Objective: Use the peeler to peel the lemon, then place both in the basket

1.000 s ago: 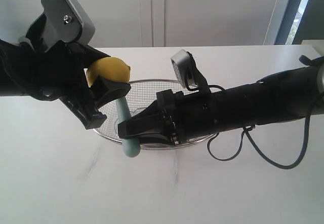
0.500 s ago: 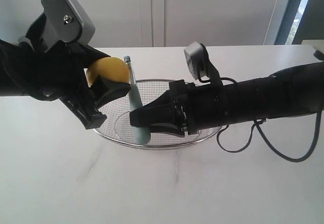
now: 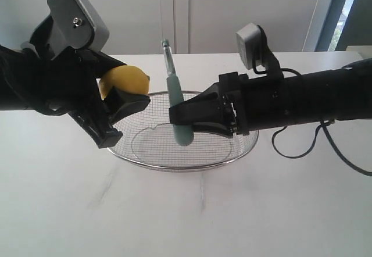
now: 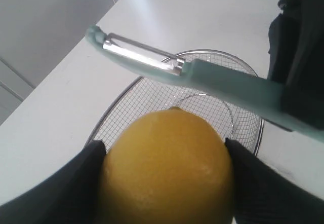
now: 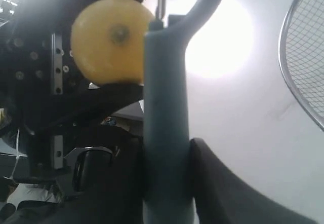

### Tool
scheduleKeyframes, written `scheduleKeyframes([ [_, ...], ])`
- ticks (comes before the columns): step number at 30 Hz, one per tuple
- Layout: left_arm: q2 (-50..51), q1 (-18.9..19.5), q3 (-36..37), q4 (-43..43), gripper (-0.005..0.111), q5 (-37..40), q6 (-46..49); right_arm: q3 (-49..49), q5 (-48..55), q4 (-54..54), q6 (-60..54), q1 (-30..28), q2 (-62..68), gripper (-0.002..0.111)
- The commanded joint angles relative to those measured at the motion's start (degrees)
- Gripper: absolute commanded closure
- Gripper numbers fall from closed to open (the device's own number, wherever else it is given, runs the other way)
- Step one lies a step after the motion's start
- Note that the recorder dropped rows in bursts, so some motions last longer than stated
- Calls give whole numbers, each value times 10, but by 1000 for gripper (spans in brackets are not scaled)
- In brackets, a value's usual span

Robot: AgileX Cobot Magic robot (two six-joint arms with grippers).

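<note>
A: We start with the left gripper (image 4: 164, 198). What do we log?
B: We log it clamped on the lemon (image 3: 125, 80), a black finger on each flank, the fruit held in the air above the table (image 3: 203, 222)
A: And the lemon's place against the basket (image 3: 192, 168)?
B: In the exterior view we put it at 10 o'clock of the basket, above and just outside the rim
A: The right gripper (image 3: 181, 117)?
B: Closed around the peeler (image 3: 173, 88), low on the teal handle. We see the tool near upright, blade head at 12 o'clock, handle butt at 6 o'clock, hanging over the mesh near the basket's middle
A: Blade on the fruit?
B: No. We note the lemon at 9 o'clock of the peeler, near but apart; the left wrist view shows a gap between the metal blade and the skin
A: The basket itself?
B: Flat on the white table, the right gripper's tip over it
</note>
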Motion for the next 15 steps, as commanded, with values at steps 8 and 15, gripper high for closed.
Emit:
scheduleKeyframes([
  [8, -7, -2, -4, -7, 107, 6, -2, -2, 8, -31, 32, -79, -114, 108],
  [15, -7, -2, -4, -7, 107, 6, -2, -2, 8, -87, 71, -137, -195, 108],
])
